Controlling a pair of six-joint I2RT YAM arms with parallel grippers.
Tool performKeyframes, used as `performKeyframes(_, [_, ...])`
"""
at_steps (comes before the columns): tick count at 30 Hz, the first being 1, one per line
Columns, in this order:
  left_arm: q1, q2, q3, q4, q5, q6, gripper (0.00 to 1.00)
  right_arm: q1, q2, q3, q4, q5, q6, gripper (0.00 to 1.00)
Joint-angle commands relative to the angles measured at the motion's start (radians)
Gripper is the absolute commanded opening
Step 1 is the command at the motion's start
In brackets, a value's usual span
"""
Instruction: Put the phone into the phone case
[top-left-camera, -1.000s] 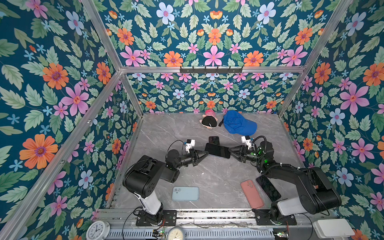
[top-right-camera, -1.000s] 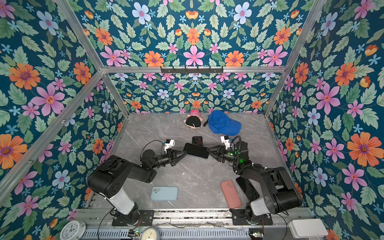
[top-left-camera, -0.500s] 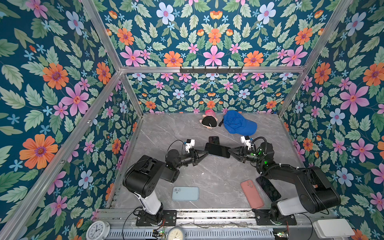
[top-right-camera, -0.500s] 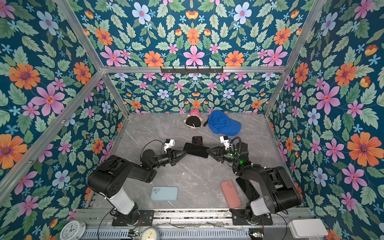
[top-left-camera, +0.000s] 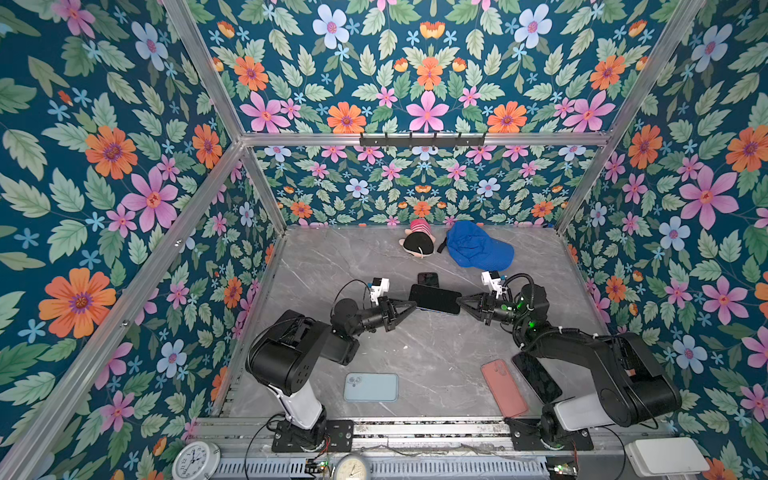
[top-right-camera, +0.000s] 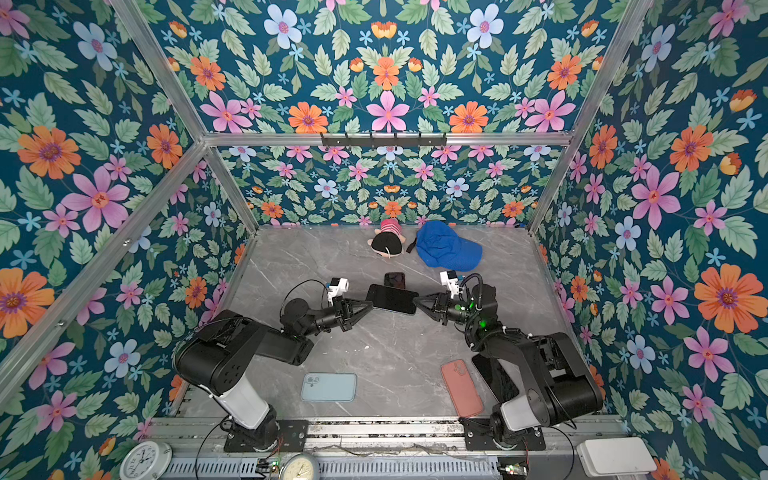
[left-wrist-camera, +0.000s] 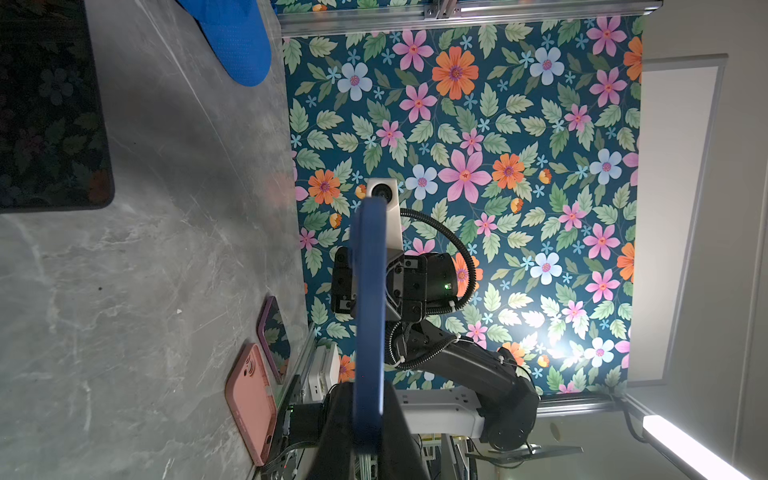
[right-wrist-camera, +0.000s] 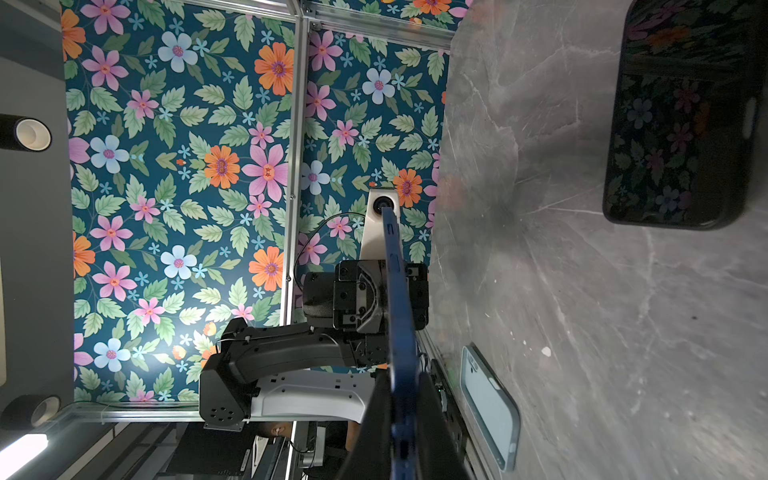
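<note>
The left gripper (top-left-camera: 412, 305) and right gripper (top-left-camera: 460, 302) are each clamped narrow on opposite ends of the blue-edged phone (top-left-camera: 435, 298), held screen up above the middle of the grey marble tabletop (top-left-camera: 415, 353). A light-blue case (top-left-camera: 371, 387) and a pink case (top-left-camera: 503, 388) lie flat near its front edge, inside floral walls (top-left-camera: 415, 183). Since one second ago the right gripper has closed onto the phone; the left grip is unchanged.

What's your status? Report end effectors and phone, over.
Left end effector shut on blue-edged phone; right end effector shut on its far end. Phone held off the table. Another dark phone lies beyond it.
</note>
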Motion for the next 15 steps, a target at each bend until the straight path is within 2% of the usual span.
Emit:
performKeyframes(1, [-0.001, -0.014, 0.001, 0.001, 0.008, 0.044, 0.0, 0.003, -0.009, 0.012, 0.013, -0.004, -0.014, 0.0])
performKeyframes(3, [-0.001, -0.025, -0.002, -0.024, 0.009, 0.064, 0.04, 0.002, -0.014, 0.016, -0.021, -0.004, -0.021, 0.0])
performKeyframes(6, [0.003, -0.049, -0.01, -0.094, 0.012, 0.109, 0.17, 0.002, -0.025, 0.025, -0.066, -0.004, -0.04, 0.0])
performKeyframes(9, [0.012, -0.103, -0.025, -0.237, 0.01, 0.199, 0.27, 0.004, -0.041, 0.035, -0.132, -0.001, -0.07, 0.0])
performKeyframes(12, [0.015, -0.187, -0.016, -0.521, -0.007, 0.363, 0.33, 0.002, -0.055, 0.041, -0.168, -0.001, -0.087, 0.0])
performKeyframes(15, [0.015, -0.284, 0.035, -0.933, -0.073, 0.586, 0.39, 0.002, -0.066, 0.045, -0.192, -0.004, -0.095, 0.0])
